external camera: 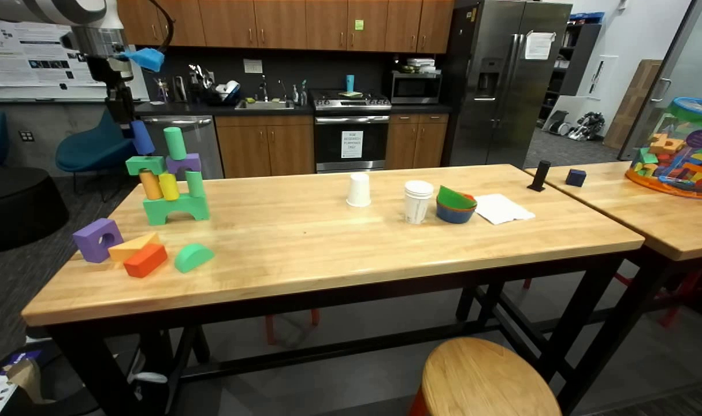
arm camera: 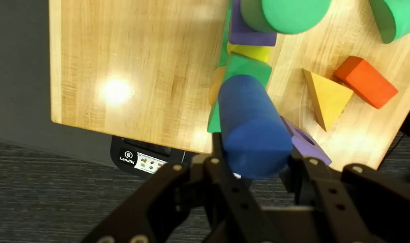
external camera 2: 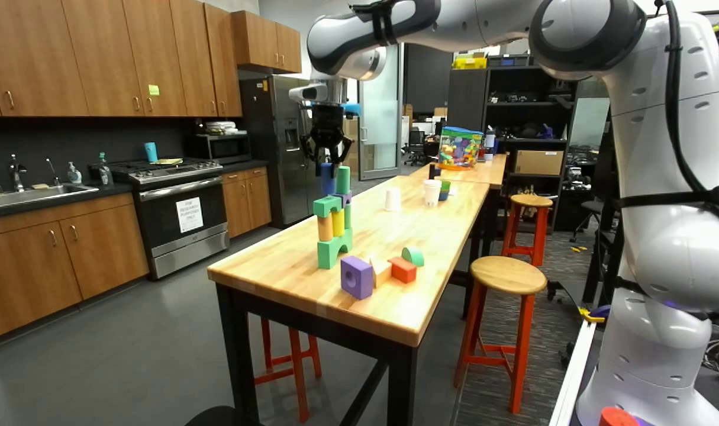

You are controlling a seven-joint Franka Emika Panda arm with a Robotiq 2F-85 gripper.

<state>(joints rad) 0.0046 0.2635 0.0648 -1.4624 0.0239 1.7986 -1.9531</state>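
My gripper is shut on a blue cylinder, one finger on each side. In an exterior view the blue cylinder hangs slightly tilted just above a small green arch block; I cannot tell whether they touch. The green arch is part of a block tower. A large green arch is its base, with an orange cylinder, a yellow cylinder and a green block standing on it. A purple arch bears an upright green cylinder beside the blue one.
A purple block with a hole, a yellow triangle, a red block and a green half-round lie near the tower. White cups, bowls and a paper are farther along the wooden table.
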